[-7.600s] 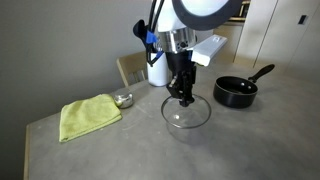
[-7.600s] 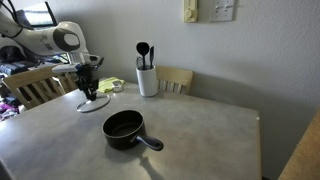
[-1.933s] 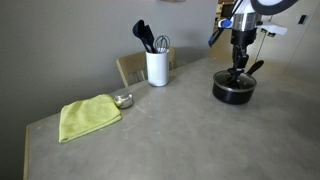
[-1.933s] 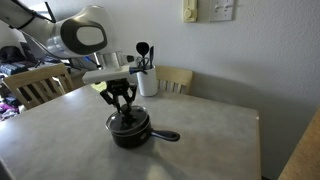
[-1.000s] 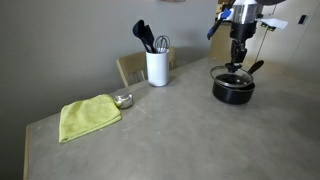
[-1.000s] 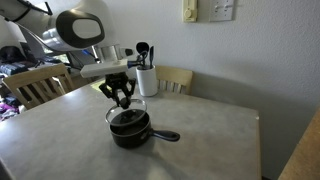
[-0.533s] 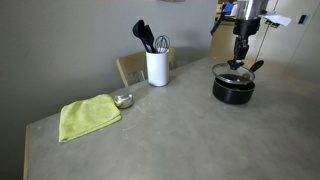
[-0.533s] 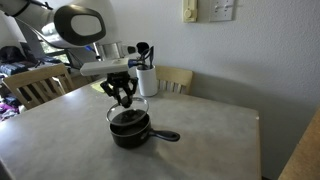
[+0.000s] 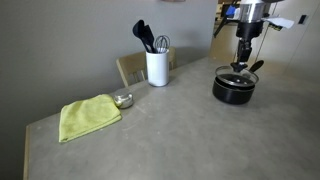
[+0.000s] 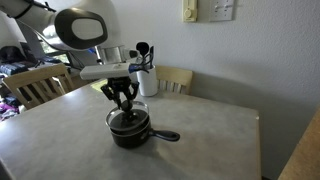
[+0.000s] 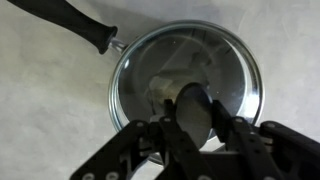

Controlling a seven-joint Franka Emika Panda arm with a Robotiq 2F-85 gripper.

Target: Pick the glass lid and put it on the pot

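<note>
We see the glass lid [image 11: 228,68] held just above the pot [image 9: 235,92], its metal rim lined up with the pot's round body, so that in the wrist view only the pot's long black handle [image 11: 62,20] shows from under it, running off to the upper left. The gripper [image 10: 123,103] hangs straight above the pot with its jaws parted, one finger on each side of the lid's black knob [image 11: 195,112]; as far as we can make out the knob is gripped between them. The pot stands on the grey table [image 9: 170,135], well apart from the white utensil holder [image 9: 157,68] with its dark utensils. Further along the table lie a yellow cloth [image 9: 88,117] and, just beside it, a small shiny metal bowl [image 9: 123,100]
</note>
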